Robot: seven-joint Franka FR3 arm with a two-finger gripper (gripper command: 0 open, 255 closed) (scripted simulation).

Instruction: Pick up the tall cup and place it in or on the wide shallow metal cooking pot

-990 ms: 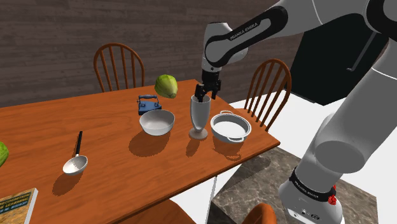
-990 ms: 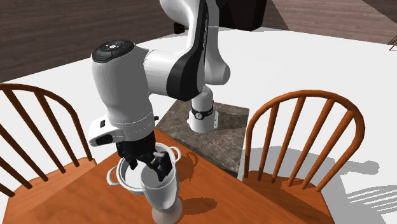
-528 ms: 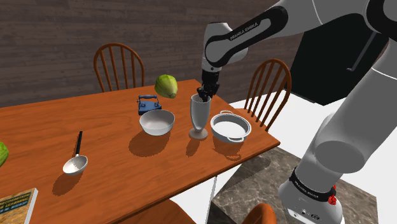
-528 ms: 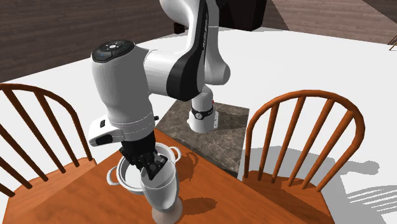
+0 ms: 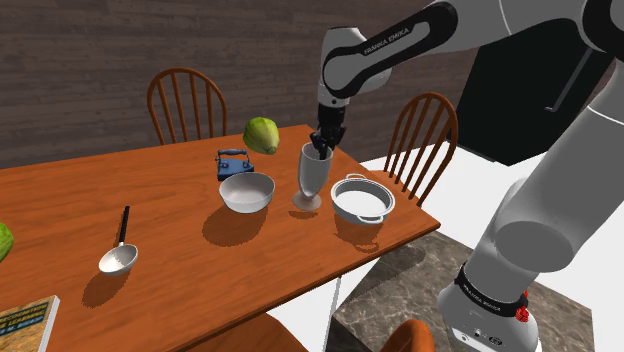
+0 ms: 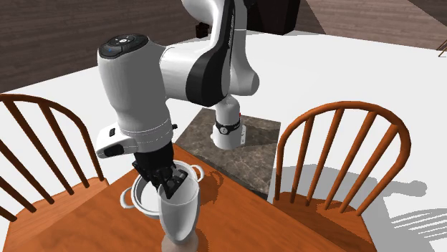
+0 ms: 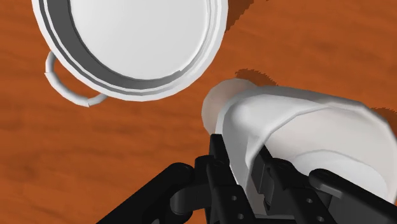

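Observation:
The tall cup (image 5: 310, 176) is a pale footed goblet, tilted a little, its foot just off the brown table (image 5: 180, 260). My black gripper (image 5: 321, 147) is shut on its rim, one finger inside the wall and one outside. Right beside it toward the shoulder view's right sits the wide shallow pot (image 5: 362, 200), pale with two loop handles. In the second exterior view the gripper (image 6: 172, 187) pinches the cup (image 6: 179, 215) in front of the pot (image 6: 140, 203). In the wrist view the cup (image 7: 305, 137) is clasped by the gripper (image 7: 251, 175), with the pot (image 7: 137, 38) beyond.
A pale bowl (image 5: 247, 191) stands close to the cup on the shoulder view's left. Behind it are a small blue object (image 5: 233, 164) and a green fruit (image 5: 261, 135). A ladle (image 5: 119, 254) lies farther left. Wooden chairs (image 5: 424, 130) stand around the table.
The fingers closed on the cup's rim. The cup then rose slightly off the table and tipped, its foot shifting toward the shoulder view's left.

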